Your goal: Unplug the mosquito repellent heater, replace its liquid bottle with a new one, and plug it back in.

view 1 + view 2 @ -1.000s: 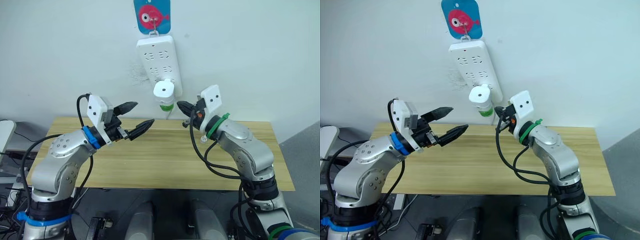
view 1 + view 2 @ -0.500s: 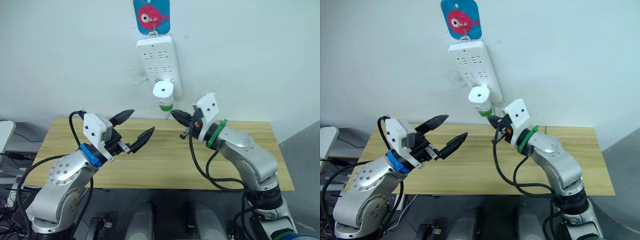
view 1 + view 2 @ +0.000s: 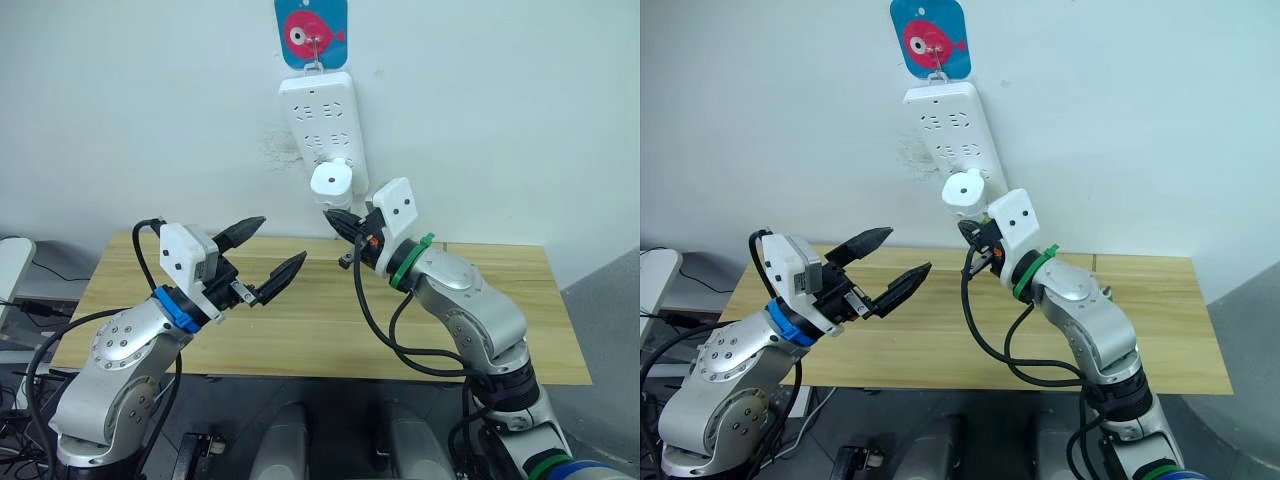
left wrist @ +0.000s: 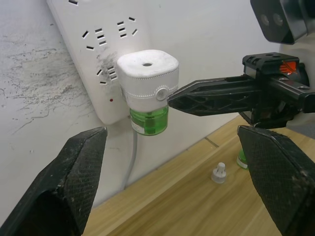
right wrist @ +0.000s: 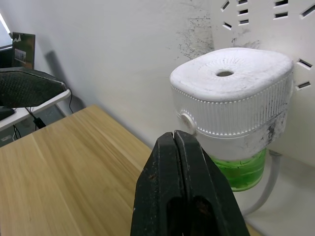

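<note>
The white mosquito repellent heater (image 3: 330, 180) is plugged into the lower end of the wall power strip (image 3: 320, 115). A green liquid bottle (image 4: 149, 120) hangs under the heater. My right gripper (image 3: 332, 215) is shut and empty. In the left wrist view its tip (image 4: 172, 98) is at the heater's side, by a small round button. My left gripper (image 3: 277, 243) is open and empty above the wooden table (image 3: 300, 320), to the left of and below the heater. A green item (image 4: 241, 158) stands on the table, partly hidden behind my left gripper.
A small white cap (image 4: 218, 172) lies on the table near the wall. A fish-shaped hook (image 3: 312, 32) holds the power strip, and a white cord (image 4: 132, 162) drops from it behind the table. The table's front half is bare wood.
My right gripper has moved up and to the left, from beside the table's back edge to the heater's side. My left arm rose slightly, and its gripper has stayed open.
</note>
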Robot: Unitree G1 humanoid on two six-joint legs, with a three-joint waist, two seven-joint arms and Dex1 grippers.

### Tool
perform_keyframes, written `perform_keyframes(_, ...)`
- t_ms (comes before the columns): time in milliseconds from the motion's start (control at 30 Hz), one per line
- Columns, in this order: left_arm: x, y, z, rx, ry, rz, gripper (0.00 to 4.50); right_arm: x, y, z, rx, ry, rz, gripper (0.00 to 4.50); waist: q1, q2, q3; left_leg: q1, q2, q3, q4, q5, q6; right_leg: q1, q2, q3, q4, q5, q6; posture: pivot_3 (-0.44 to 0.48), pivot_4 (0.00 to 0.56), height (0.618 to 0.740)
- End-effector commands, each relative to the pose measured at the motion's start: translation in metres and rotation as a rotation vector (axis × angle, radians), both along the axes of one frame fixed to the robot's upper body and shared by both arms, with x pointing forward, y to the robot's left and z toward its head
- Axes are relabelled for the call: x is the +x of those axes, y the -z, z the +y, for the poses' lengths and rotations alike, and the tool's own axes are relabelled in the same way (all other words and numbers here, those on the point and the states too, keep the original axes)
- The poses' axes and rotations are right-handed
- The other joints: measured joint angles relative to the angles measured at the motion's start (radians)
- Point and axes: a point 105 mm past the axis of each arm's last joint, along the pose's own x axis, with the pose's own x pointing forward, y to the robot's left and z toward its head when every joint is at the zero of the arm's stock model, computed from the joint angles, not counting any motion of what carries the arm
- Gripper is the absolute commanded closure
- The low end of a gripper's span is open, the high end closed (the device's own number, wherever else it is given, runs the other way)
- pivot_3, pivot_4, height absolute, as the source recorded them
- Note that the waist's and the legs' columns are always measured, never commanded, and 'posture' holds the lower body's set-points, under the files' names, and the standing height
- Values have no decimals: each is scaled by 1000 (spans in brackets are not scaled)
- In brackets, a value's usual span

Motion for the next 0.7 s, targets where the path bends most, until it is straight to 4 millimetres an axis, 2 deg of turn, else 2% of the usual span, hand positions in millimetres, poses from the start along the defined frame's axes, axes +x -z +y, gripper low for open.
perform_keyframes(33,-4,-11,-3,3,13,-52,0,-4,-17,4,33,-15,-65,4486,0,0,0,0,0,0,0,0,0,0,0,0,0,0,0,96,257,740)
perform_keyframes(333,-3,-12,-5,4,16,-62,0,1,-19,5,47,10,-67,4486,0,0,0,0,0,0,0,0,0,0,0,0,0,0,0,99,256,740)
perform_keyframes(533,-4,-11,-6,3,16,-60,0,7,-17,-8,26,58,-72,4486,0,0,0,0,0,0,0,0,0,0,0,0,0,0,0,97,254,740)
perform_keyframes(700,-3,-11,-8,2,19,-59,0,14,-14,-27,-2,115,-75,4486,2,0,0,0,0,0,0,0,0,0,0,0,0,0,0,97,254,740)
